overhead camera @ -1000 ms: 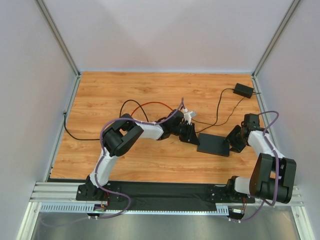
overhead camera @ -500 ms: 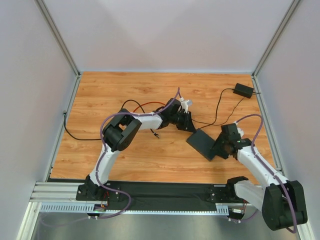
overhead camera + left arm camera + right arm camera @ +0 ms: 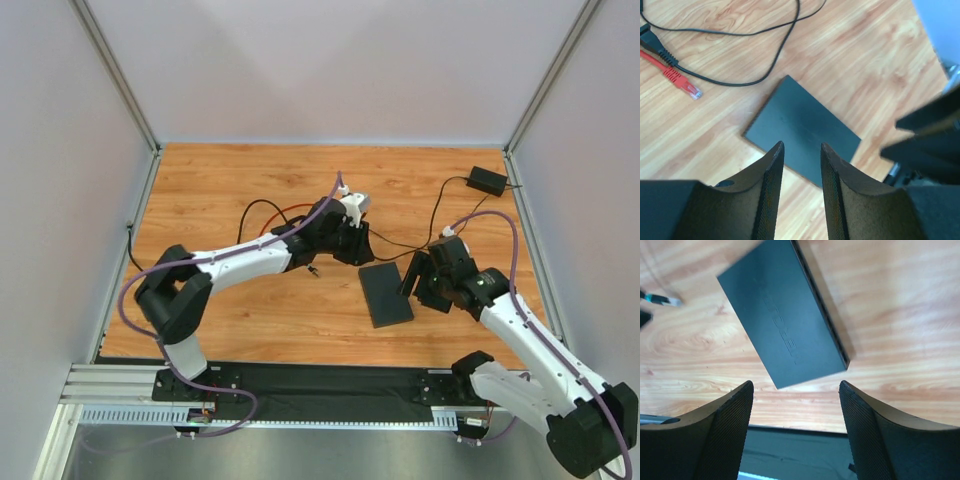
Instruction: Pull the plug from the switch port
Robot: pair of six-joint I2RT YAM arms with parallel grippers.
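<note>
**Two pairs of jaws apart, nothing clamped**

Found the plug (image 3: pixel 691 92) out of the switch port and lying loose on the wooden table (image 3: pixel 220 190). Traced it to the end of a red cable (image 3: pixel 670 75), with a black cable (image 3: pixel 655 47) close alongside. Placed it well apart from the flat black switch box (image 3: pixel 385 294).

Saw the box flat on the wood between the two arms. Picked out a row of recesses along one long edge in the right wrist view, with nothing seated in the visible stretch. Could not single out the port itself.

Noted the left gripper (image 3: pixel 801 146) poised over the box, fingers a narrow gap apart and empty. Noted the right gripper (image 3: pixel 796 385) just beside the box's long right side, fingers spread wide and holding nothing either.

Judged the pull done.

Feared three things from here:

- A knock to the box from the left fingers on any dip or sideways swing, enough to skid it across the smooth wood.
- A shove from the widely spread right fingers, so close to the box's edge.
- A snag on the loose cables near the left wrist, dragging the plug along.

Could not tell whether the cable from the small adapter brick (image 3: pixel 487 181) reached the box at all.
</note>
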